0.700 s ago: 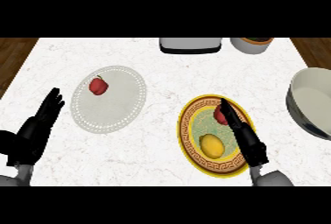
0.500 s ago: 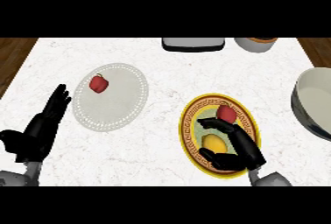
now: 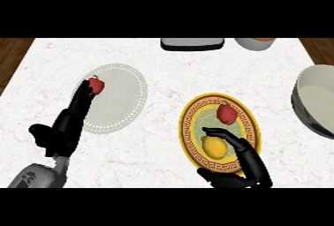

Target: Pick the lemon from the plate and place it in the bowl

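The white marble worktop [image 3: 169, 66] shows wood-coloured strips past its left and right edges. A wide bare stretch runs across its middle and far half, between the two plates and up to the far edge.

Two plates lie on it. The gold-rimmed plate [image 3: 192, 132] sits right of centre and carries one lemon [image 3: 214, 147] and, just beyond it, one red fruit [image 3: 226, 114]. The pale grey plate [image 3: 120, 103] lies to the left, with a second red fruit [image 3: 96, 85] at its left rim.

One large bowl [image 3: 316, 103] is cut off by the right edge, well apart from the lemon. Two more items are cropped at the far edge: a grey dish [image 3: 192, 43] and a small container [image 3: 256, 43].

The right hand [image 3: 243, 161] reaches over the gold-rimmed plate, its fingers [image 3: 218, 132] curved over the lemon and its thumb low by the near rim; it is opening and has no clear hold. The left hand [image 3: 65, 130] is open, fingers straight, tips over the pale plate's left rim.
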`<move>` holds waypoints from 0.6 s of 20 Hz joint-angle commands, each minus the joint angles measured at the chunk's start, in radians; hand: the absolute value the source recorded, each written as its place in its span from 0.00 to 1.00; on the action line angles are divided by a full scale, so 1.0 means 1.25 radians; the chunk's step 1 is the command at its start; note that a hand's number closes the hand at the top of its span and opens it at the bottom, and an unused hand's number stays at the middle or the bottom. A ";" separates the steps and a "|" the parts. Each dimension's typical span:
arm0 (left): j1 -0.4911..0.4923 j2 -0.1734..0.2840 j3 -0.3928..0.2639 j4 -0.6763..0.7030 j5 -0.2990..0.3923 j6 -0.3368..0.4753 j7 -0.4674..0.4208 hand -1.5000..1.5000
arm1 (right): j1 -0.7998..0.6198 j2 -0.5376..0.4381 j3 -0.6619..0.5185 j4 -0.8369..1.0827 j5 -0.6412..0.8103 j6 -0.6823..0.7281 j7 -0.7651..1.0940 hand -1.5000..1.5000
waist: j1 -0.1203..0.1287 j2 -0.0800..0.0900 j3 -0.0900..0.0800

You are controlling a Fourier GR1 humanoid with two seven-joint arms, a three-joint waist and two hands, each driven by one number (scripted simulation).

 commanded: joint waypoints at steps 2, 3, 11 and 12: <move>-0.011 -0.057 -0.033 0.021 -0.052 0.025 -0.010 0.50 | 0.108 -0.011 -0.028 -0.115 -0.024 -0.013 -0.149 0.00 | 0.012 0.003 0.000; -0.079 -0.071 -0.010 0.042 -0.038 0.026 0.035 0.50 | 0.145 -0.033 -0.033 -0.148 -0.018 -0.016 -0.159 0.00 | 0.007 0.004 0.000; -0.038 -0.049 0.017 -0.003 -0.037 -0.013 0.051 0.50 | 0.113 -0.183 -0.130 -0.439 0.050 -0.024 0.265 0.00 | 0.016 0.003 -0.002; -0.041 -0.067 0.000 0.004 -0.067 -0.004 0.052 0.50 | 0.070 -0.142 -0.094 -0.389 0.098 -0.039 0.302 0.00 | 0.023 0.004 -0.001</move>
